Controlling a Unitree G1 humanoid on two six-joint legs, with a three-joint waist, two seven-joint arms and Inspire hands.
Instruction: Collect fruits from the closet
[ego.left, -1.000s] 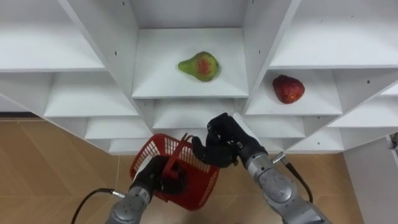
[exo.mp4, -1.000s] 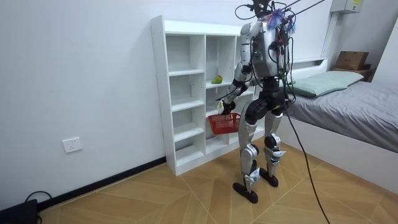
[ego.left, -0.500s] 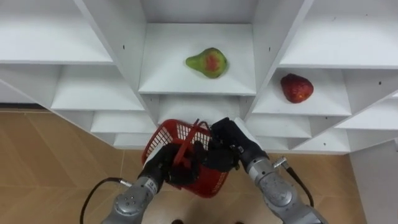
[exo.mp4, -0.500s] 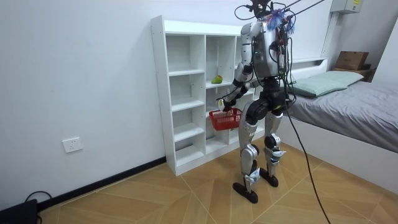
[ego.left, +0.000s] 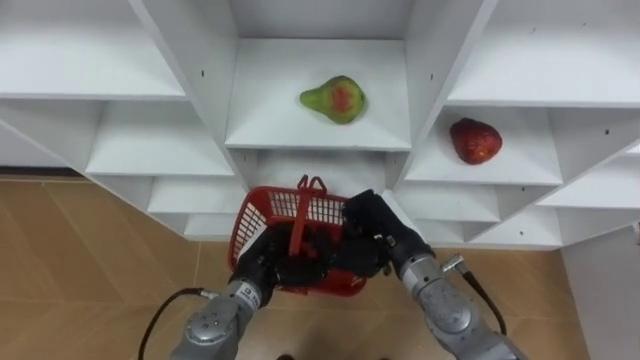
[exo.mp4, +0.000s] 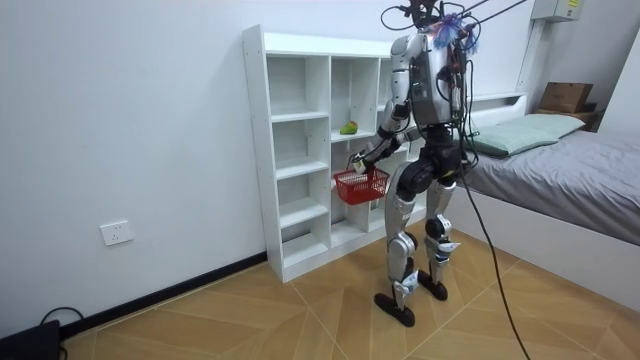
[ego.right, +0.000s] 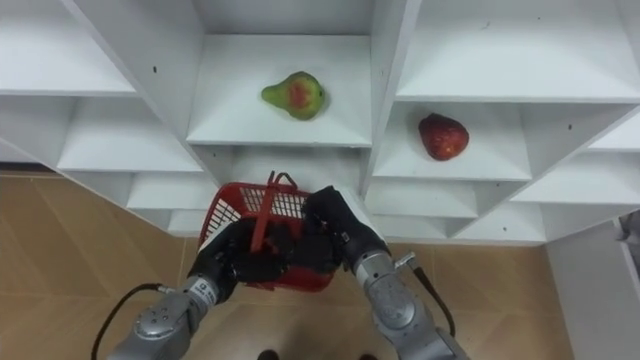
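Two fruits lie in the closet (ego.left: 180, 70), one to a compartment: a green pear (ego.left: 333, 100) with a red blush on the middle shelf; a red fruit (ego.left: 476, 141) in the compartment to its right, one shelf lower. One red basket (ego.left: 262, 215) hangs below the pear's shelf, just in front of the closet, its handle upright. From the head, the left hand (ego.left: 268, 264) is curled round the basket's handle; the right hand (ego.left: 368, 236) lies against its right rim, and I cannot tell whether it grips. The room view adds the robot standing upright at the closet, basket at mid-shelf height, with one bed (exo.mp4: 560, 170) behind it.
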